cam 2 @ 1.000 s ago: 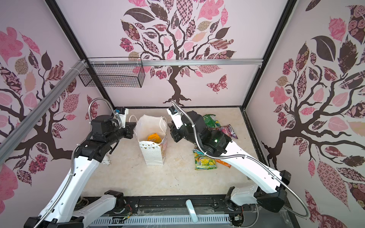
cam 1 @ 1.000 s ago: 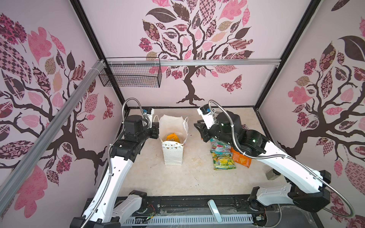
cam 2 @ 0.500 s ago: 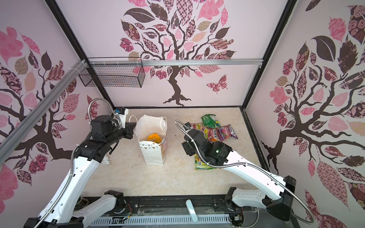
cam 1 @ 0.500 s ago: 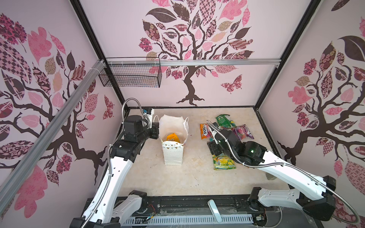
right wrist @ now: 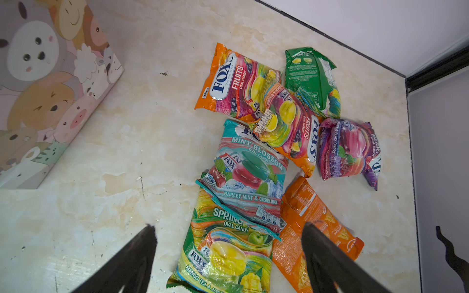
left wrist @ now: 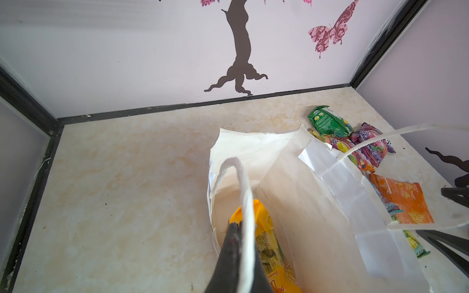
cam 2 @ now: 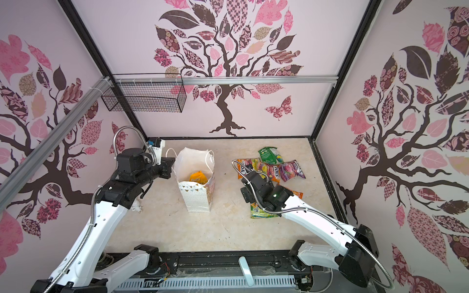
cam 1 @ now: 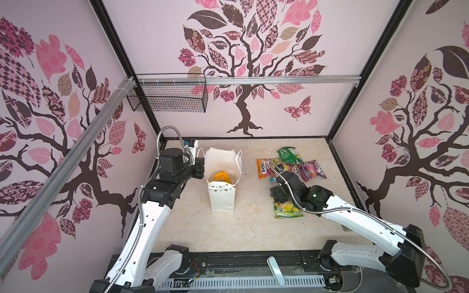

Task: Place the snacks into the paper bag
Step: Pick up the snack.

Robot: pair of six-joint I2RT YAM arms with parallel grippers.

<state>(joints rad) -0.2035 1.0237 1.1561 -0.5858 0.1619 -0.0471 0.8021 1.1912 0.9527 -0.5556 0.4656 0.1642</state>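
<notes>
paper bag [cam 1: 220, 203] upright, mouth up, one yellow pouch [cam 1: 221, 176] inside
seven snacks [right wrist: 253, 165] flat; left gripper [left wrist: 234, 224] pinches its handle [left wrist: 243, 182], right gripper [right wrist: 228, 225] wide, empty

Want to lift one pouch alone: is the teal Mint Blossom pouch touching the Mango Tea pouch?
Touching. The right wrist view shows the Mint Blossom pouch lying over the Mango Tea pouch, covering part of its "Spring" title.

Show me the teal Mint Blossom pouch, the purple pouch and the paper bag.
Mint Blossom pouch [right wrist: 250, 172], right wrist view, on its printed teal candy.
purple pouch [right wrist: 347, 149], right wrist view, middle of its front face.
paper bag [cam 1: 221, 200], in a top view, on its dotted front wall.
</notes>
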